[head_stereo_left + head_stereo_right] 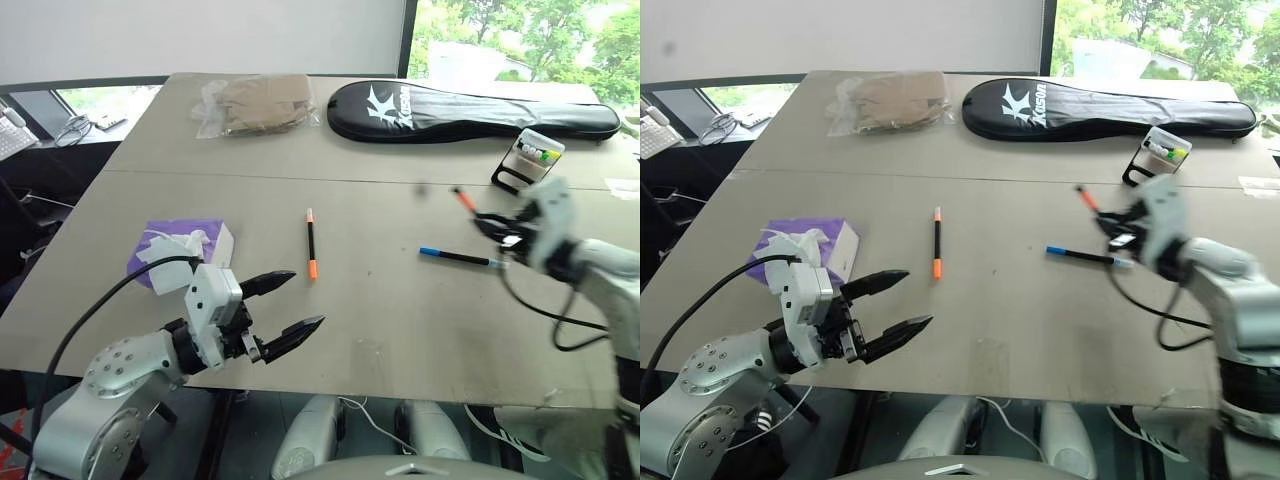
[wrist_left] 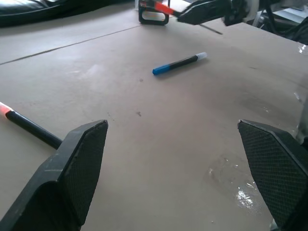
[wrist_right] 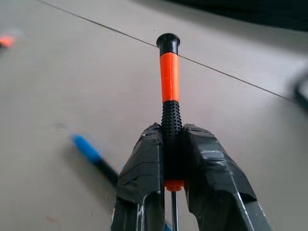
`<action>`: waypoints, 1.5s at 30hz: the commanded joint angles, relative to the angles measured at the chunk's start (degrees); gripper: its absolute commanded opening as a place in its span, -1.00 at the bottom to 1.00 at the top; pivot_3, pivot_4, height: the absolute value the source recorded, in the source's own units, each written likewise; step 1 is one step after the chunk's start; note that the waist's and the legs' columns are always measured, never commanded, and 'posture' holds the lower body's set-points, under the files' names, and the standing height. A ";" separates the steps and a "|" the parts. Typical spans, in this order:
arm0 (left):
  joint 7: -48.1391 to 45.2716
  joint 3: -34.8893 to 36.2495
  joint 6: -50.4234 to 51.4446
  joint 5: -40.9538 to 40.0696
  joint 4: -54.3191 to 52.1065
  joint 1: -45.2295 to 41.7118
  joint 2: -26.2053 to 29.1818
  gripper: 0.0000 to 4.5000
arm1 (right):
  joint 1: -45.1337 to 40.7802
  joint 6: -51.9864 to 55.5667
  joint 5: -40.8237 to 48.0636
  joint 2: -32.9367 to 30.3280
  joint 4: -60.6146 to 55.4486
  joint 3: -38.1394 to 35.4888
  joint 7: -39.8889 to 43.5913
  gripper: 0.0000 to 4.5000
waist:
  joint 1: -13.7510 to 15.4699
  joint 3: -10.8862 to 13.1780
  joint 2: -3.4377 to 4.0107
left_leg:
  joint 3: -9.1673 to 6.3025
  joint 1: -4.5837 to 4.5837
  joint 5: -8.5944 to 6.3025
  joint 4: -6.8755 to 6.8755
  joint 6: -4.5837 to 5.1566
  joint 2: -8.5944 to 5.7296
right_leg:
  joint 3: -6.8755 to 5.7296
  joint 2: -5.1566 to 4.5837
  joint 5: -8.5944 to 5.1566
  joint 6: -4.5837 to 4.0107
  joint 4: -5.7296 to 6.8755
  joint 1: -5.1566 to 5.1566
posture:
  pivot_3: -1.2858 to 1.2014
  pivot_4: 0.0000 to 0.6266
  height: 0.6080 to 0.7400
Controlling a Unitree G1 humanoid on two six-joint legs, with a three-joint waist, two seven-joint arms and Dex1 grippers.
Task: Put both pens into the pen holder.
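My right gripper [image 1: 490, 225] is shut on a black screwdriver with an orange band [image 3: 169, 96], which sticks up past the fingertips above the right side of the table. Just below it a blue-capped pen [image 1: 460, 257] lies flat on the table. Another pen with an orange cap [image 1: 311, 245] lies at the table's middle. The pen holder [image 1: 527, 160], a small tilted box on a black loop base, stands beyond the right gripper near the racket bag. My left gripper [image 1: 285, 305] hangs open and empty over the table's front edge.
A purple tissue box [image 1: 180, 250] sits near the left gripper. A plastic bag with something brown [image 1: 260, 103] and a long black racket bag [image 1: 470, 110] lie along the far side. A seam crosses the table [image 1: 250, 178].
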 commanded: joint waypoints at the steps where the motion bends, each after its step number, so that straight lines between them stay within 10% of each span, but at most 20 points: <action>1: -1.99 -1.63 -1.46 0.53 1.16 -2.16 0.34 1.00 | 3.92 -0.52 -2.79 -3.96 3.04 -5.35 -2.46 -0.97 | -0.14 0.00 0.05 | 0.03 0.01 0.00 -0.01 0.00 0.00 | 0.03 0.00 0.00 0.00 0.00 0.00 | 0.03 -0.52 1.00; 12: -3.49 -4.07 -3.16 3.06 4.66 -5.51 -0.35 1.00 | 5.66 -3.15 -9.91 -3.56 18.02 -1.40 -9.77 -0.97 | -1.34 -0.10 -0.09 | 0.23 0.25 0.00 0.09 0.02 0.06 | 0.16 0.04 0.01 0.01 0.16 0.19 | 0.03 -0.52 1.00; 14: -3.36 -3.97 -3.29 3.09 4.42 -5.14 -0.45 1.00 | 5.65 -3.39 -9.53 -3.11 18.04 -1.10 -9.21 -0.26 | -1.34 -0.20 -0.28 | 0.21 0.27 0.00 0.19 0.04 0.06 | 0.16 0.04 0.02 0.03 0.15 0.25 | 0.03 -0.52 1.00; 18: -2.95 -3.23 -3.04 2.87 4.00 -4.73 -0.24 1.00 | 6.79 -6.39 -7.15 -3.78 12.57 -3.55 -5.94 0.38 | -1.31 -0.21 -0.29 | 0.19 0.30 -0.02 0.24 0.06 0.07 | 0.16 0.05 0.02 0.03 0.16 0.29 | 0.03 -0.52 1.00; 31: -0.46 -3.39 1.45 1.10 2.42 -8.98 0.20 1.00 | 2.41 -11.77 0.19 -9.68 0.65 5.39 10.06 0.38 | -0.84 0.08 0.19 | 0.03 0.19 -0.03 0.23 0.07 0.10 | 0.00 0.06 0.01 0.02 0.20 0.22 | 0.03 -0.52 1.00; 45: 0.46 -2.86 3.44 0.65 -0.49 -7.66 1.37 1.00 | -32.13 -13.87 -15.05 -7.77 26.22 37.25 29.16 0.38 | -1.16 0.18 0.19 | 0.06 0.09 0.11 0.24 -0.17 0.08 | 0.02 0.05 0.02 0.02 0.04 0.16 | 0.03 -0.52 1.00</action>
